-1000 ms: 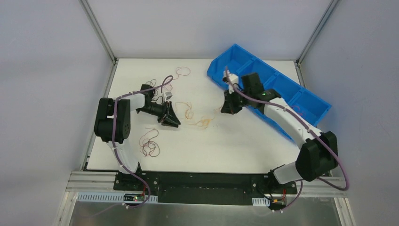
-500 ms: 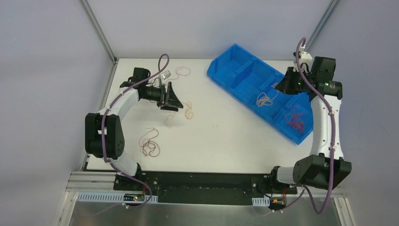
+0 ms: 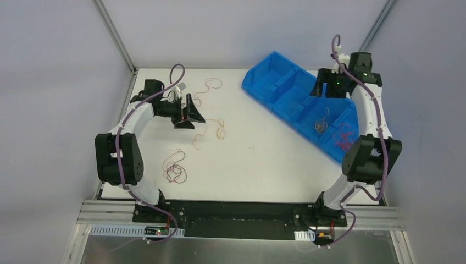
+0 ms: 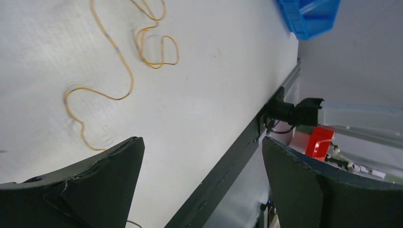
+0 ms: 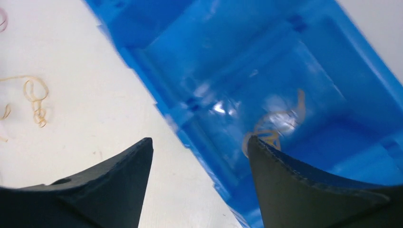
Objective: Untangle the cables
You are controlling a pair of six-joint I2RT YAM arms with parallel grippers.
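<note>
The cables are thin curly wires. An orange cable (image 3: 220,131) lies loose on the white table (image 3: 264,159), just right of my left gripper (image 3: 188,113). In the left wrist view that orange cable (image 4: 124,66) lies ahead of my open, empty left gripper (image 4: 202,147). A thin red cable (image 3: 212,84) lies at the back, and a dark brown and red squiggle (image 3: 175,168) lies near the front left. My right gripper (image 3: 328,88) hovers open over the blue bin (image 3: 275,71), where an orange cable (image 5: 278,124) and a red cable (image 3: 344,137) rest in separate compartments.
The blue bin (image 5: 228,42) runs diagonally across the back right of the table. Aluminium frame posts (image 3: 115,38) stand at the back corners. A black rail (image 3: 236,212) carrying both arm bases borders the table's near edge.
My right arm swung from the table's middle to the bin and opened; an orange cable now lies in the bin. My left gripper moved back-left, opened and left an orange cable on the table.
</note>
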